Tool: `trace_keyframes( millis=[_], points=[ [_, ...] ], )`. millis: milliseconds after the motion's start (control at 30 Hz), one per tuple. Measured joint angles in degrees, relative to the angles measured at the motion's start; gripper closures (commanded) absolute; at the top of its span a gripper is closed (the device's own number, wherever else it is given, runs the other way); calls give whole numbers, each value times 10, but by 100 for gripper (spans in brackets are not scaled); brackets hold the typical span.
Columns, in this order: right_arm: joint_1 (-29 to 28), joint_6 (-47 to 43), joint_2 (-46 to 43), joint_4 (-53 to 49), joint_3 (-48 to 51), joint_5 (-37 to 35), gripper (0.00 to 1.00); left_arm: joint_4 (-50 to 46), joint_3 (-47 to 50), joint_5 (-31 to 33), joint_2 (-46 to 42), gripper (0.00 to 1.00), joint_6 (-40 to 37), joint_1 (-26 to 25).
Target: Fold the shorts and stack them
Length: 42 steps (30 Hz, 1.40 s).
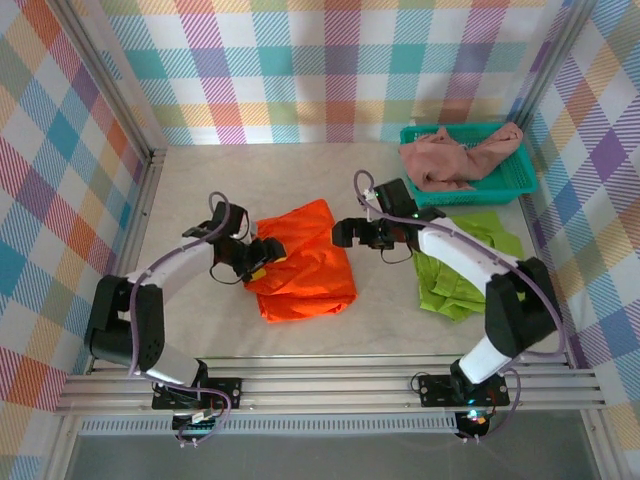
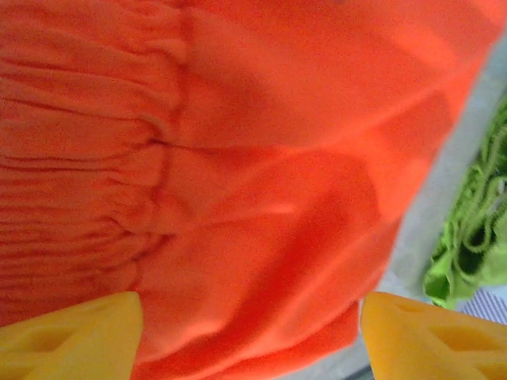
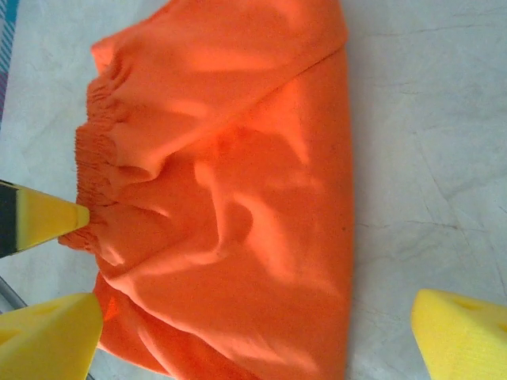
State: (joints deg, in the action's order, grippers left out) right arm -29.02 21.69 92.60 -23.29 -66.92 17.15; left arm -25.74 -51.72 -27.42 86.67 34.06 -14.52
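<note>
The orange shorts [image 1: 303, 262] lie folded in the middle of the table, waistband toward the left. My left gripper [image 1: 262, 256] sits at their left edge; in the left wrist view its jaws [image 2: 249, 307] stand apart with orange fabric [image 2: 261, 182] between them. One of its yellow fingertips [image 3: 57, 219] touches the gathered waistband. My right gripper [image 1: 346, 233] hovers open over the shorts' right side [image 3: 257, 305], holding nothing. The lime green shorts [image 1: 462, 268] lie at the right, partly under the right arm. The pink shorts [image 1: 455, 158] are bunched in the basket.
The teal mesh basket [image 1: 522, 172] stands at the back right against the checked wall. Bare table lies behind and to the left of the orange shorts. An aluminium rail runs along the near edge by the arm bases.
</note>
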Motion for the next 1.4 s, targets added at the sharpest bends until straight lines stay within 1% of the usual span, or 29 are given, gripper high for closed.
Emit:
trace_keyframes(
  millis=[133, 300, 600, 800, 1000, 1333, 1400],
  points=[
    [12, -19, 73, -14, -39, 45, 1, 22, 21, 21, 26, 42, -4, 0],
    [23, -38, 157, -26, -84, 92, 0, 40, 35, 31, 30, 43, -9, 0],
    [38, -48, 248, -31, -141, 151, 5, 69, 55, 30, 27, 43, -15, 0],
    [39, -35, 265, -18, -141, 191, 11, 75, 58, 29, 25, 42, -16, 0],
    [37, -7, 269, 14, -140, 227, 12, 76, 58, 28, 25, 42, -15, 0],
    [30, 20, 280, 47, -130, 244, 14, 80, 59, 25, 27, 41, -15, 0],
    [30, 23, 280, 49, -129, 245, 16, 80, 59, 24, 27, 41, -15, 0]
  ],
)
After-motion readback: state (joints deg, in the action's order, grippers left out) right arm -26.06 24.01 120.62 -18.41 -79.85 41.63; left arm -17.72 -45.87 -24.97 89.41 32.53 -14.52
